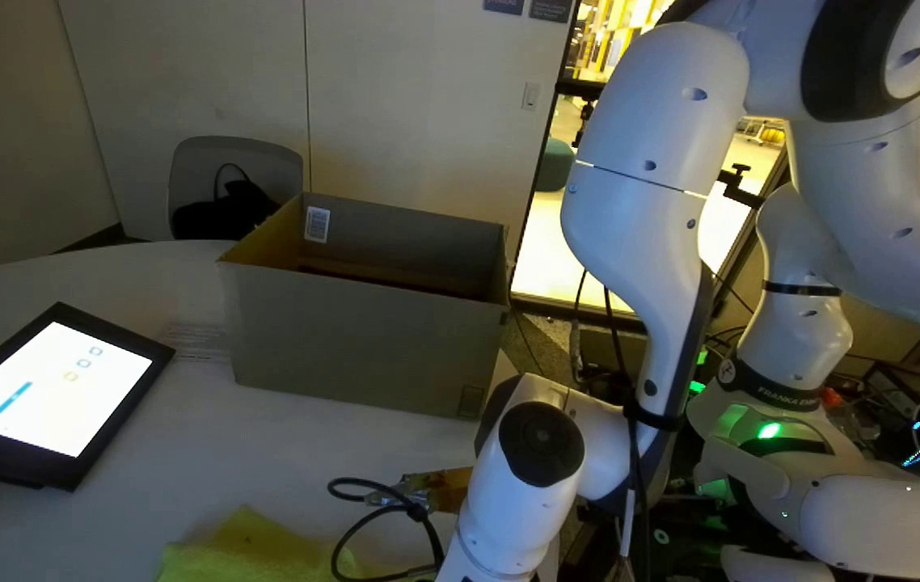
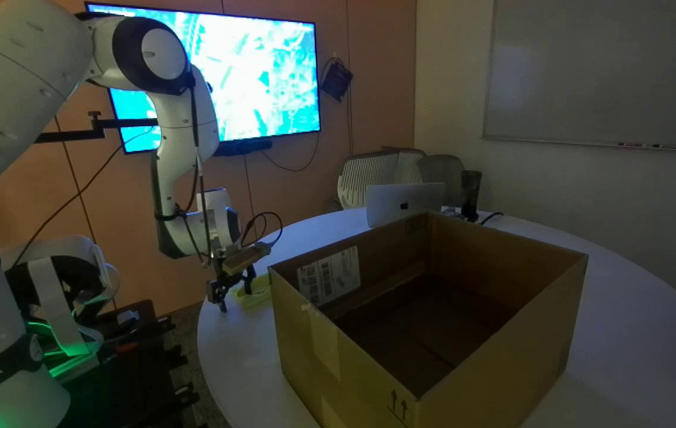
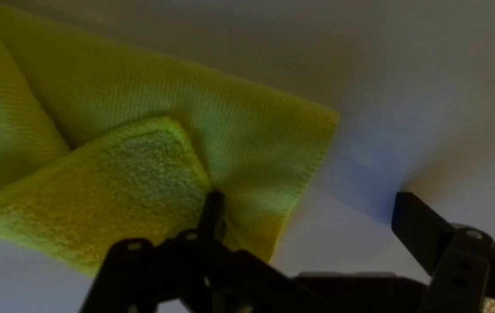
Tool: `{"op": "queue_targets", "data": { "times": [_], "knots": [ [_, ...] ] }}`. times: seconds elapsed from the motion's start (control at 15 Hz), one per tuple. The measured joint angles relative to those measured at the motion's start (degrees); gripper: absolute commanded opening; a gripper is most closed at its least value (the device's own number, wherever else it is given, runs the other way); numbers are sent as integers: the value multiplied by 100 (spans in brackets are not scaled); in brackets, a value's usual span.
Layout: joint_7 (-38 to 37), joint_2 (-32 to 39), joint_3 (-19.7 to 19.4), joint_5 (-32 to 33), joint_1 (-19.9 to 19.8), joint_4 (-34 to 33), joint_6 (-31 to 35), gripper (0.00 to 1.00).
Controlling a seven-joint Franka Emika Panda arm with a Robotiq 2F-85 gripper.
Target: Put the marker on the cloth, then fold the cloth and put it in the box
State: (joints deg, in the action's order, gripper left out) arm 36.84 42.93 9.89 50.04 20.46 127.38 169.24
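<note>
The yellow-green cloth [image 3: 239, 117] lies on the white table, partly folded, with a fuzzy flap turned over its smoother side. It also shows in both exterior views [image 1: 254, 554] [image 2: 259, 294]. My gripper [image 3: 309, 200] is open, low over the cloth's edge. One finger is at the flap's corner; the other is over bare table past the cloth's edge. Whether the fingers touch is unclear. The gripper also shows in an exterior view [image 2: 236, 297]. The brown cardboard box [image 1: 363, 347] stands open beside the cloth, its inside seen in an exterior view [image 2: 308, 351]. The marker is hidden or out of view.
A black-framed tablet with a lit screen [image 1: 64, 388] lies on the table. A laptop [image 2: 404, 205] and a dark cup [image 2: 470, 193] stand beyond the box. A looped black cable [image 1: 387, 517] hangs at the wrist. The box walls rise high near the gripper.
</note>
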Motion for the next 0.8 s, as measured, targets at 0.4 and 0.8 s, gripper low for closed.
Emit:
{"op": "queue_targets", "data": {
  "times": [0.4,0.8],
  "knots": [
    [-11,42,-63,18,60,-190,-40,27],
    [-33,45,-57,27,46,-354,-222,16]
  ]
}}
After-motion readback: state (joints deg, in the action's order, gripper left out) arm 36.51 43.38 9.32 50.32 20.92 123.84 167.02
